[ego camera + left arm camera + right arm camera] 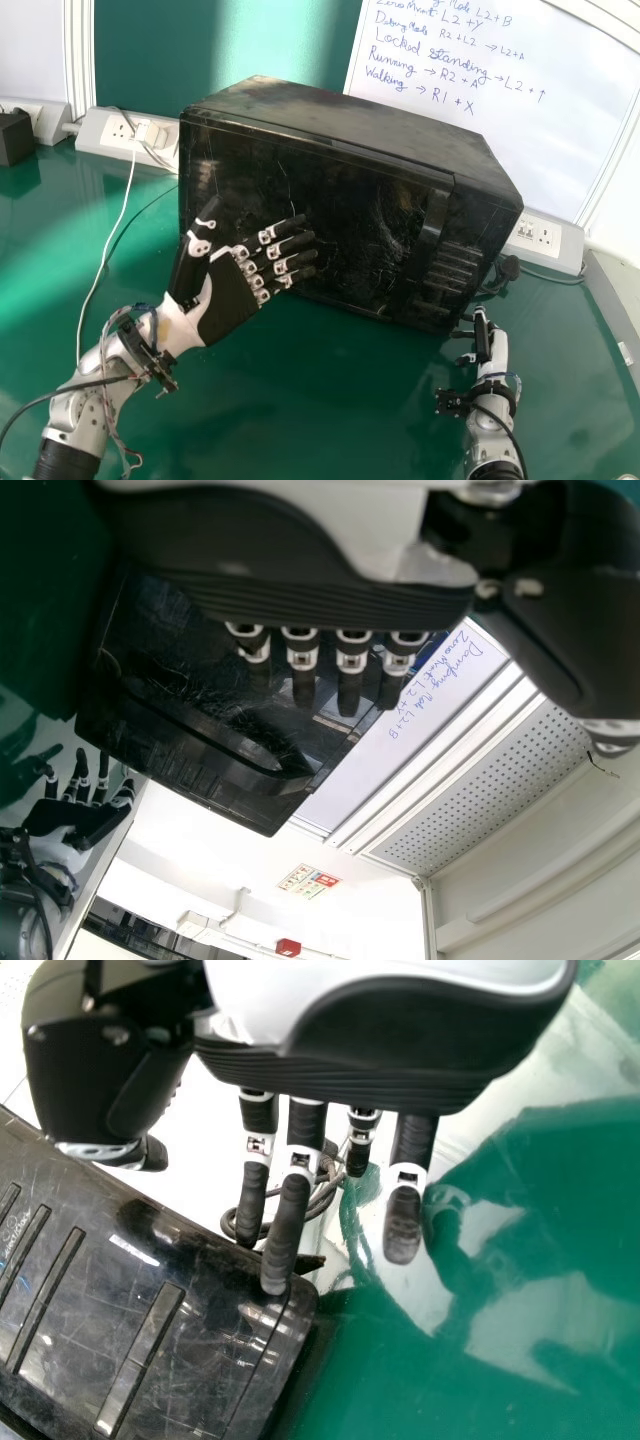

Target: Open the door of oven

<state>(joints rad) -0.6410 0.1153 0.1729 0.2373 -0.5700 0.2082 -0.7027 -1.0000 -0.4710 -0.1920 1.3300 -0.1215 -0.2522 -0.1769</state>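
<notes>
Two hands are held up to the black oven (340, 120), which is set on the green desk (330, 400) with its front turned toward the robot. The left hand (228, 300) is spread before the closed door (350, 215), its fingers straight and apart, clamped on nothing. The right hand (485, 345) is held beside the oven's lower right corner, its fingers (289, 1230) loosely extended and parted; whether the corner is touched cannot be told.

The upright handle (431, 225) is seen at the door's right side, next to the ribbed panel (455, 268), so the hinge is presumably placed on the left. The step in hand is judged to be the approach to that handle. It is best done with the fingertips hooked behind the handle's edge before any force is applied, and with the pull drawn outward in an arc rather than sideways. The body may be dragged along if the latch is stiff, so it is best braced by the other hand. The door's swing should be kept free of the left arm (95, 400).
</notes>
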